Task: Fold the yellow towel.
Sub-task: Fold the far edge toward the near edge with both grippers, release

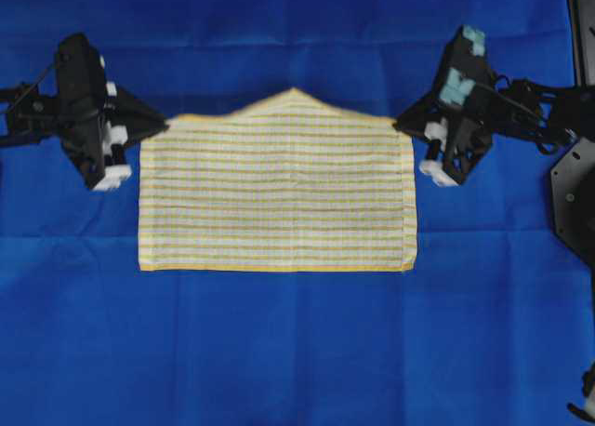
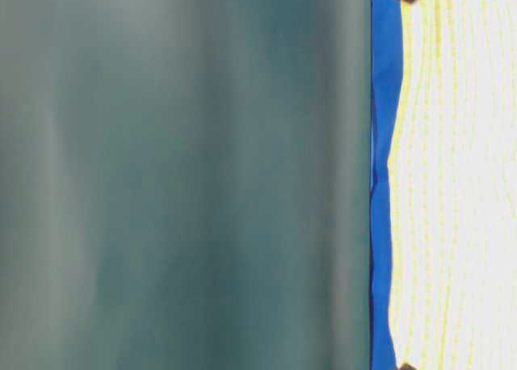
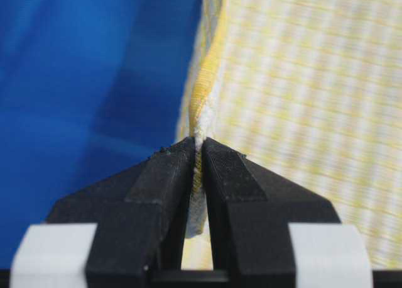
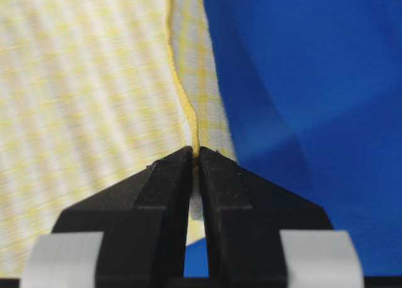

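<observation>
**A:** So what's being gripped by each claw here?

**B:** The left claw [image 3: 198, 146] is seen clamped tight, with the hem of the yellow towel [image 1: 279, 198] pinched between its black fingers [image 3: 160, 193]. Only a sliver of cloth is left showing in the slot. The same is seen on the other side: the right claw [image 4: 195, 155] is pressed shut on the towel's yellow edge, and a fold of the fabric is drawn up out of the fingertips.

**A:** And where on the towel are those grips placed?

**B:** From overhead, the left claw [image 1: 160, 126] is found at the towel's far left corner and the right claw [image 1: 402, 125] at its far right corner. The far edge is stretched between them, and a small peak is raised at its middle.

**A:** Is the rest of it lifted?

**B:** It's lifted only a few centimetres, at the held far edge. The near edge is seen lying straight, and the towel is spread as a wide rectangle, stripes running side to side, in the middle of the scene.

**A:** What's under it?

**B:** A blue cloth [image 1: 297, 352] is spread over the whole counter, showing on every side of the towel. In the table-level view, most of the picture is taken up by a blurry grey-green surface [image 2: 186, 176], with a strip of blue and the bright striped towel squeezed in at the right.
</observation>
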Controlling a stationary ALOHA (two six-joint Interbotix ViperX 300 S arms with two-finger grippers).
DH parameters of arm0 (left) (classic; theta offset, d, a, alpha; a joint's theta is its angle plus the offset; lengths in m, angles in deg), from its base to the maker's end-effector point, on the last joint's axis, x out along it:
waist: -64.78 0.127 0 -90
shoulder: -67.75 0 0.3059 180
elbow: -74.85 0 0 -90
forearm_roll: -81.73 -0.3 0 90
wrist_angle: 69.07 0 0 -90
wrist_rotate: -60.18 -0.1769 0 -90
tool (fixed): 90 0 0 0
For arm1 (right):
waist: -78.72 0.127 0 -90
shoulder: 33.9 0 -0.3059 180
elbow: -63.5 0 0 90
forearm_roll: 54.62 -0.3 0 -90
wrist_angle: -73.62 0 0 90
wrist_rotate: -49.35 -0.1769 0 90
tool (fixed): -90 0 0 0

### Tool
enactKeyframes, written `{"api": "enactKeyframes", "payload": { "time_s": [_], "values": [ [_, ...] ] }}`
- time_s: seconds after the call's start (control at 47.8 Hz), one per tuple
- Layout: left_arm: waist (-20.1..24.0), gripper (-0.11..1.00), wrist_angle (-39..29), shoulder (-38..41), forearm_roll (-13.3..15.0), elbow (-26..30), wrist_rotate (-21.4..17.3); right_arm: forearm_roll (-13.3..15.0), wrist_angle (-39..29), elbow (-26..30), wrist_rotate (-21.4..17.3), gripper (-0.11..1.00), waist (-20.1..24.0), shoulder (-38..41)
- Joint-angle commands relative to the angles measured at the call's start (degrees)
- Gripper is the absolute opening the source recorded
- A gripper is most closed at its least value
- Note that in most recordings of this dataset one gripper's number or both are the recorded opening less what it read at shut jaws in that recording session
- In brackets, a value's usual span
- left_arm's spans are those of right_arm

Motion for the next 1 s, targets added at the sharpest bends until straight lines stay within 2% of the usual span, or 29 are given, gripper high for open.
{"api": "enactKeyframes", "payload": {
  "time_s": [0.0,0.356,0.565,0.774,0.983],
  "values": [
    [-3.52,0.04,0.0,-2.37,0.18,-0.18,0.88,-1.58,-0.26,-0.35,-0.09,0.04,2.2,-2.72],
    [-14.5,0.04,-1.93,-5.89,0.18,-2.2,6.5,-8.53,-0.18,-2.72,-0.09,0.04,14.33,-6.24],
    [-19.16,0.04,-2.81,-5.36,0.18,-2.11,8.09,-11.34,0.79,-2.55,-0.09,0.04,18.98,-5.36],
    [-22.32,0.04,-3.52,-4.83,0.18,-1.85,8.09,-12.39,1.14,-1.49,0.0,0.04,22.06,-2.64],
    [-22.41,0.04,-4.75,-4.31,0.18,-1.32,8.0,-12.48,1.05,-0.62,0.0,0.04,23.12,-0.97]
  ]
}}
